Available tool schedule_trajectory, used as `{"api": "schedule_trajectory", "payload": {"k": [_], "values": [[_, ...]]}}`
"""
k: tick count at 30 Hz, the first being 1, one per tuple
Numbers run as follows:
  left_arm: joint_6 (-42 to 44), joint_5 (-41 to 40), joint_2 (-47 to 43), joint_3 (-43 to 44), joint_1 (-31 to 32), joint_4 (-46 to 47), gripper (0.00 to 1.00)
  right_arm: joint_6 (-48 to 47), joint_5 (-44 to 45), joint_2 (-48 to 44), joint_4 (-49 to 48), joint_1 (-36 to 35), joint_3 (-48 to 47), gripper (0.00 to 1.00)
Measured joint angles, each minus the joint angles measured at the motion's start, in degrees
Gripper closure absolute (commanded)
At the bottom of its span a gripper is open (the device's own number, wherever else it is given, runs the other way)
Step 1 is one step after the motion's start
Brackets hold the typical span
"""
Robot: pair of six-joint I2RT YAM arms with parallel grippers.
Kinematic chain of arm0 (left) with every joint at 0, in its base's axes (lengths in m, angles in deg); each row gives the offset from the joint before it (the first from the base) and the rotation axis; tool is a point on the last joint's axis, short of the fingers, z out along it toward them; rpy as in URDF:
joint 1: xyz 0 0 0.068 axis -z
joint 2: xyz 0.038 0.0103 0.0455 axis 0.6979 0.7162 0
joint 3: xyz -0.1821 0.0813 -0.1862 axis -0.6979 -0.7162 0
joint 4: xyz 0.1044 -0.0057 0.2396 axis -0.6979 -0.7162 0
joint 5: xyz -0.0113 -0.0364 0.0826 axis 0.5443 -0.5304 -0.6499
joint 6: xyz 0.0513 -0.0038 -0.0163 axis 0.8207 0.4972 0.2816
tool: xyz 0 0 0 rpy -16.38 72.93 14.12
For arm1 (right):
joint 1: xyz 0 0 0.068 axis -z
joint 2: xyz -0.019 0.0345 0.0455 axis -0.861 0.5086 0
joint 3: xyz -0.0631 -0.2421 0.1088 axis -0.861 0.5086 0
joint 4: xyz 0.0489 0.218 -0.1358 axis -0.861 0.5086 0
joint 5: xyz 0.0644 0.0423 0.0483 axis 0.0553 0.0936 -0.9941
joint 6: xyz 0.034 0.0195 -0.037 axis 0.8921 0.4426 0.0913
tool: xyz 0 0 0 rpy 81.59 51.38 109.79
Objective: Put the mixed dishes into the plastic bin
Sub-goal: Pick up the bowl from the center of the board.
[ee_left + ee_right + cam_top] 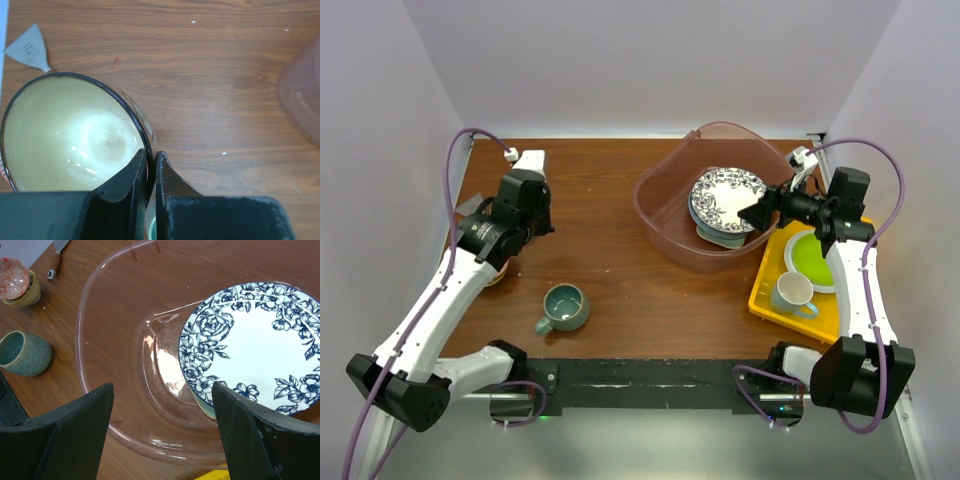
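Tiny marks, perhaps digits, too blurred to read, on a grey scraper blade [30,47]

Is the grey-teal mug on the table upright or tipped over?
Upright: the grey-teal mug shows its open round mouth to the overhead camera.

**Robot manipulation test cell, laboratory setting**
Plain white panels [650,60] enclose a wooden desk [620,270] on three sides. The left arm [440,300] and right arm [865,290] are mounted at a black base rail [640,380] along the near edge, and purple cables [451,185] loop to them. A plastic bin [655,205], a yellow tray [765,292] and a grey-teal mug [563,307] stand on the desk.
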Motion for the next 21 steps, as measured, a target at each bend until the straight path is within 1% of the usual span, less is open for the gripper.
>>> {"api": "schedule_trajectory", "payload": {"k": [11, 21], "values": [[0.07, 4.33, 1.86, 1.05, 6.99, 0.09, 1.00, -0.02, 0.00, 0.00, 0.00, 0.00, 0.00, 0.16], [1.90, 5.40, 4.98, 1.07, 16.31, 3.50, 1.00, -0.02, 0.00, 0.00, 0.00, 0.00, 0.00, 0.14]]}}
